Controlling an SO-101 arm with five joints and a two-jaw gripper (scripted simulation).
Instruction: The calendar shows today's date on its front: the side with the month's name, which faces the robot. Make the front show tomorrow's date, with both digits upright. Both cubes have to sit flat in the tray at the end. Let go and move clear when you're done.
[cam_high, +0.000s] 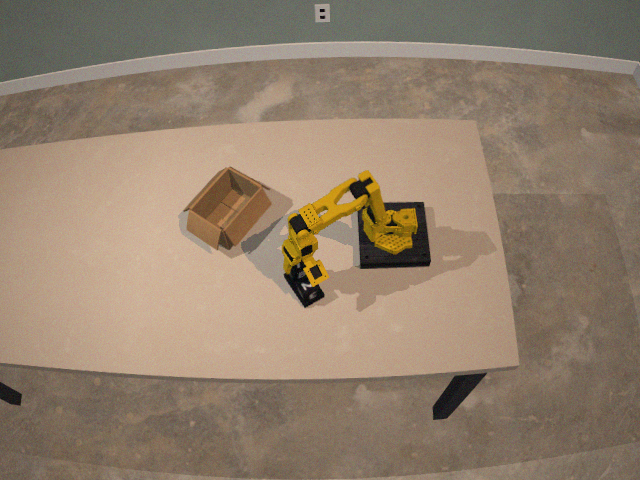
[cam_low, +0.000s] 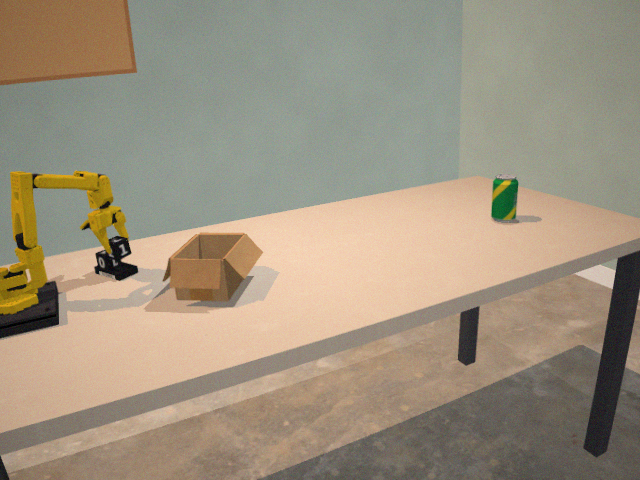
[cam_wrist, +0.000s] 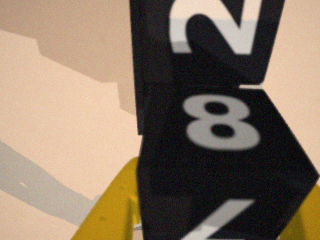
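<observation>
My gripper (cam_high: 298, 272) (cam_low: 118, 242) is shut on a black cube (cam_low: 120, 248) (cam_wrist: 165, 175), which it holds slightly tilted, above the tray. The held cube shows a white 1 in the exterior view; in the wrist view it shows a grey 8 and part of another digit. The other black cube (cam_high: 315, 291) (cam_low: 102, 262) (cam_wrist: 210, 70) sits in the black tray (cam_low: 129, 270). It shows a 0 above the tray's pale front label in the exterior view, and a 2 in the wrist view. The label is too small to read. The held cube's front-facing side is not clear.
An open cardboard box (cam_high: 248, 219) (cam_low: 196, 273) stands beyond the tray from the robot's base (cam_high: 395, 258) (cam_low: 43, 315). A green and yellow can (cam_low: 504, 199) stands far off on the table (cam_high: 129, 310) (cam_low: 361, 268).
</observation>
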